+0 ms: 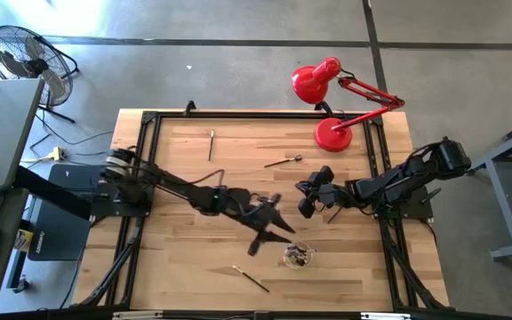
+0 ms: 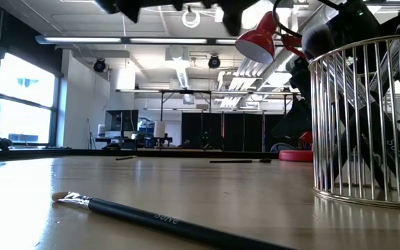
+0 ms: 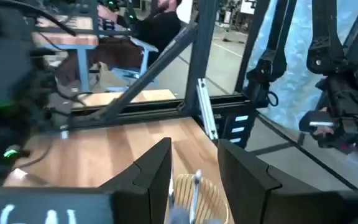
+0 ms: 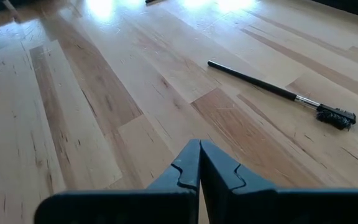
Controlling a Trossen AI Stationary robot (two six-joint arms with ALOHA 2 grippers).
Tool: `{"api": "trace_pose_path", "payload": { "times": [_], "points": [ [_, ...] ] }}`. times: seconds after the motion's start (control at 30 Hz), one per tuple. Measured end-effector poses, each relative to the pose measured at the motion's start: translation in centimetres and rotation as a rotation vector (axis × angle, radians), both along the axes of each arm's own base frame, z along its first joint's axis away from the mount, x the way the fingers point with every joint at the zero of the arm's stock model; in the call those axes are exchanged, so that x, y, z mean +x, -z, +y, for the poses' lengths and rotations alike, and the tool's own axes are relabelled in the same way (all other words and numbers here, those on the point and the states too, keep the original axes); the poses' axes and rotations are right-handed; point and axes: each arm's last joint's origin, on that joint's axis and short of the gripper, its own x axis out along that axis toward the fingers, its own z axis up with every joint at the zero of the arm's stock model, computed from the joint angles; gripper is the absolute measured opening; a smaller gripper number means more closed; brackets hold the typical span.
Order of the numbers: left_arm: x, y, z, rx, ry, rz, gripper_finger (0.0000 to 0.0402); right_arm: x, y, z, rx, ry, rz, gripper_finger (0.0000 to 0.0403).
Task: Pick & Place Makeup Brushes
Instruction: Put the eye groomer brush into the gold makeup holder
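Step in hand — judged as the drop: left pincer hangs high up beside the wire cup, which already holds several makeup brushes. Its fingers stand apart; whether a brush lies between them I cannot tell. Loose brushes lie at 12 o'clock and 6 o'clock on the surface. Right pincer — shut, empty — faces another brush. Next: fetch a loose brush.

The left gripper hangs beside a small round wire cup on the pale wooden table; three thin makeup brushes lie scattered.
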Motion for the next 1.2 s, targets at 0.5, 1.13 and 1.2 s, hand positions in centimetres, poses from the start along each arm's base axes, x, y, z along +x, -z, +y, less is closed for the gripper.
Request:
{"api": "trace_pose_path", "payload": {
  "times": [0.5, 1.13, 1.2],
  "points": [
    [-13.6, 3.1, 5.4, -0.051, -0.264, -0.084, 0.0010, 0.1, -0.1, 0.0, 0.053, 0.035, -0.040, 0.0004],
    [-20.9, 8.8, 7.6, -0.028, -0.686, 0.473, 0.0001, 0.6, -1.2, -0.1, 0.030, 0.107, -0.175, 0.0005],
    [-21.1, 9.0, 7.6, -0.007, -0.686, 0.499, 0.0001, 0.6, -1.3, -0.2, 0.030, 0.112, -0.192, 0.0006]
  ]
}}
